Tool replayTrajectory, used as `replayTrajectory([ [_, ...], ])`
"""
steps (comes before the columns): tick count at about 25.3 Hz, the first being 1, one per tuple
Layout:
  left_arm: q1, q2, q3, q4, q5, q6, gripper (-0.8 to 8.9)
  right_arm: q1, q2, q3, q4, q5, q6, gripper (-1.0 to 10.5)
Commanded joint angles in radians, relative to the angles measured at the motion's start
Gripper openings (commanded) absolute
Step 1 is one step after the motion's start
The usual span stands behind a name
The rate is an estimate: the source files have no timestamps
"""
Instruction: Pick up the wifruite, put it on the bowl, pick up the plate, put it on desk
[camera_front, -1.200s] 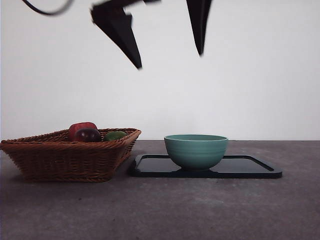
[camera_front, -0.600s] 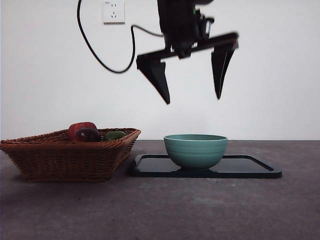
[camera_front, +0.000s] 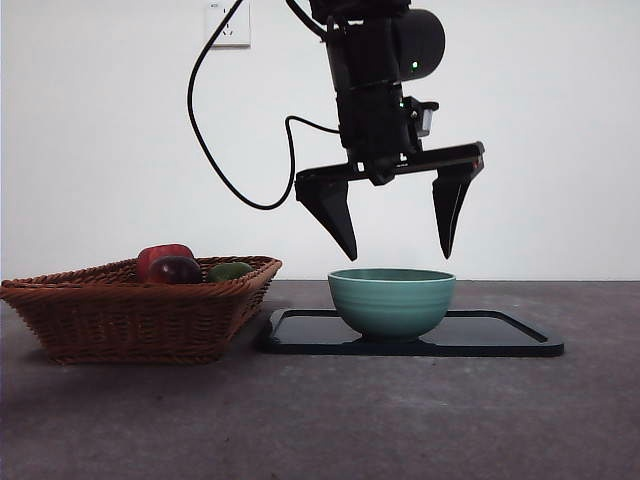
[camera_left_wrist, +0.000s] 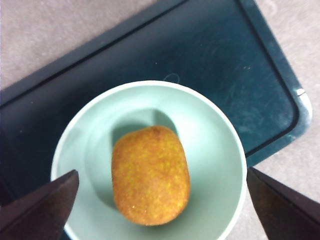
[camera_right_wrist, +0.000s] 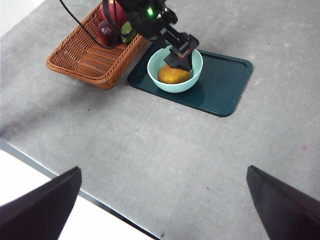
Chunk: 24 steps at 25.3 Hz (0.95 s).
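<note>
The orange-brown wifruite lies inside the teal bowl, on its floor. From the front the bowl hides it. The bowl stands on the dark plate, a flat tray resting on the desk. My left gripper hangs open just above the bowl's rim, its jaws spread about as wide as the bowl and holding nothing. In its wrist view the left gripper straddles the fruit from above. The right gripper is open, high above the desk's near side.
A brown wicker basket stands left of the plate, close to its edge, with a red fruit, a dark purple fruit and a green fruit in it. A black cable hangs from the left arm.
The left gripper has come down from the top of the front view to just above the bowl's rim, still open. Bowl, plate and basket have not moved.
</note>
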Motion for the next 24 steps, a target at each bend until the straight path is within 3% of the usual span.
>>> replayTrajectory([
  [1, -0.006, 0.045, 0.036, 0.015, 0.003, 0.023, 6.47, 0.007, 0.0, 0.009, -0.073, -0.001, 0.011, 6.1],
  [14, -0.005, 0.116, 0.036, 0.051, -0.007, 0.048, 6.05, 0.007, 0.0, 0.009, -0.073, -0.001, 0.011, 6.1],
  [17, 0.0, 0.121, 0.036, 0.05, -0.011, 0.05, 4.9, 0.007, 0.0, 0.009, -0.073, -0.001, 0.011, 6.1],
  [24, 0.001, 0.13, 0.036, 0.047, -0.011, 0.068, 4.28, 0.007, 0.0, 0.009, -0.073, -0.001, 0.011, 6.1],
])
